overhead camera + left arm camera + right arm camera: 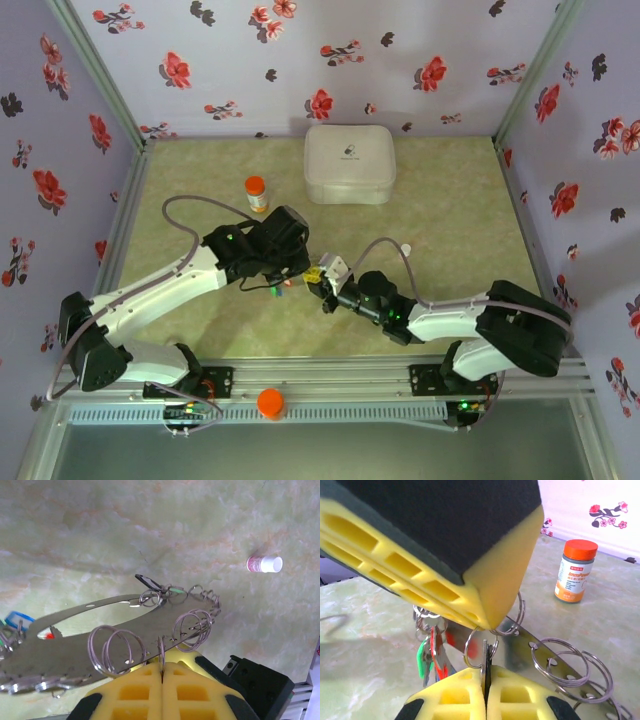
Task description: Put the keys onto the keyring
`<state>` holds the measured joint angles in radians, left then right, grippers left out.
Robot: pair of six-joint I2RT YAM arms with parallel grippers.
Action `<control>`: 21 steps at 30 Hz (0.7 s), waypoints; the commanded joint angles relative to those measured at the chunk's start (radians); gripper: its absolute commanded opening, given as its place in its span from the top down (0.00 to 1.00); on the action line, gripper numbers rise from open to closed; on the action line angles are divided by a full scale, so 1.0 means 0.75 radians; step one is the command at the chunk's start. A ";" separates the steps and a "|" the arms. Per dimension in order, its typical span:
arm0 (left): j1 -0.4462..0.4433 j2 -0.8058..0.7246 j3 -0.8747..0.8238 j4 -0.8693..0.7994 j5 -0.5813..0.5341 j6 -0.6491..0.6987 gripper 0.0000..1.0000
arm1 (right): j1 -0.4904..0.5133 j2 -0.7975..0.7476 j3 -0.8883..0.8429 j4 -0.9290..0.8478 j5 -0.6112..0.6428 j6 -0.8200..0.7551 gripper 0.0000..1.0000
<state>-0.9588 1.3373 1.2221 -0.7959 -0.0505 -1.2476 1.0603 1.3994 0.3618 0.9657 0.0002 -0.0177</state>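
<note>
orange-capped bottle (257,194): upright, left of white lidded box (348,164) | small white-capped vial (264,564): standing on table (450,230)

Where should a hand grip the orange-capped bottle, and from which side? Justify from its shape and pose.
Grip the orange-capped bottle across its white body, just below the cap, coming level from the near side. It stands upright, is round and narrow, with bare table around it, so nothing seems to block that approach.
</note>
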 commanded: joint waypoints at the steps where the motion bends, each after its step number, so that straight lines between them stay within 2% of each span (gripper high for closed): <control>1: 0.022 -0.022 0.023 -0.002 -0.010 -0.041 1.00 | -0.001 0.044 -0.041 -0.004 0.029 0.046 1.00; 7: 0.025 -0.026 0.019 -0.001 -0.008 -0.099 1.00 | -0.001 0.051 -0.007 -0.090 0.043 0.087 1.00; 8: 0.025 -0.027 0.017 0.001 -0.004 -0.122 1.00 | -0.001 0.047 -0.004 -0.095 0.043 0.096 0.97; 12: 0.025 -0.036 0.013 -0.013 0.007 -0.237 1.00 | -0.001 0.006 0.000 -0.134 0.059 0.130 0.66; 14: 0.025 -0.028 0.030 -0.044 0.010 -0.279 1.00 | -0.001 -0.045 -0.013 -0.160 0.041 0.137 0.59; 17: 0.025 -0.014 0.052 -0.073 0.011 -0.316 1.00 | 0.000 -0.178 -0.050 -0.237 -0.007 0.114 0.55; 21: 0.027 0.000 0.059 -0.092 0.032 -0.388 1.00 | 0.003 -0.381 -0.077 -0.392 -0.020 0.008 0.58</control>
<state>-0.9466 1.3361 1.2255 -0.8375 -0.0376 -1.4643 1.0603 1.1919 0.3149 0.7536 0.0036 0.0475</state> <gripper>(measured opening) 0.043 0.427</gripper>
